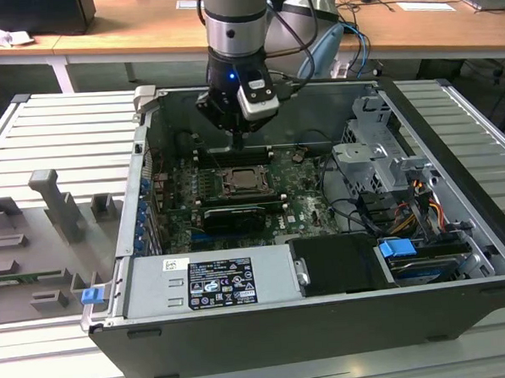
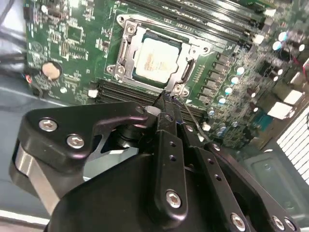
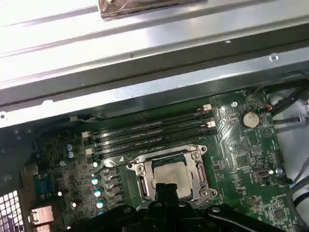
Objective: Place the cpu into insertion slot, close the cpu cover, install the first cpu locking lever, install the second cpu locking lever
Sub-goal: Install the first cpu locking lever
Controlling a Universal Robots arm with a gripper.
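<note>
We judge the cpu (image 2: 157, 60), seated under the cpu cover (image 2: 126, 46), light yet fragile, for edge grips only; our hand (image 2: 166, 100) hangs clenched just beside it

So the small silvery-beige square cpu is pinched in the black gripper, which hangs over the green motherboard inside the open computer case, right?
No. The second wrist view shows the small silvery-beige square cpu seated in the silver-framed black insertion slot, not pinched in the black gripper. The gripper does hang over the green motherboard inside the open computer case.
</note>
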